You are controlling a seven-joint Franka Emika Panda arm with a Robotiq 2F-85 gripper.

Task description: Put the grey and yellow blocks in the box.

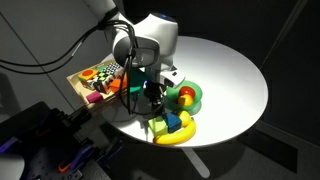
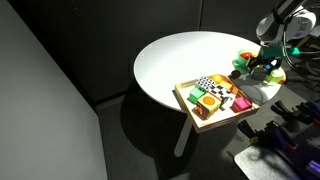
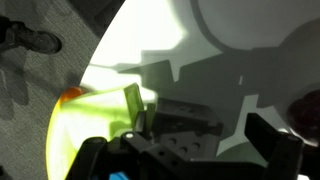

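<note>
Fingers [image 1: 150,99] of the gripper [image 1: 152,102] hang spread wide and empty, pointing down over the round white table [image 1: 230,70]. That pose suits a descent onto a small block, not a carry. In an exterior view the yellow-green block [image 1: 158,127] sits near the table's front edge, touching or just beside the blue cube [image 1: 172,121] and the banana [image 1: 178,136]. It lies a little toward the camera from the fingertips, not between them. The box [image 1: 78,92], crowded with toys, lies on the arm's other side, and the green bowl [image 1: 190,98] is close by. The grey cube I cannot pick out with confidence there. In an exterior view from across the table the gripper [image 2: 263,66] hovers beyond the box [image 2: 185,105], clear of its rim, and the blocks are small but visible just under it. In the wrist view the dark fingers [image 3: 272,145] frame a dark grey block. A blurred yellow-green shape [image 3: 80,130] lies off to one side, outside the gap, so I judge the grasp not lined up on that one.
</note>
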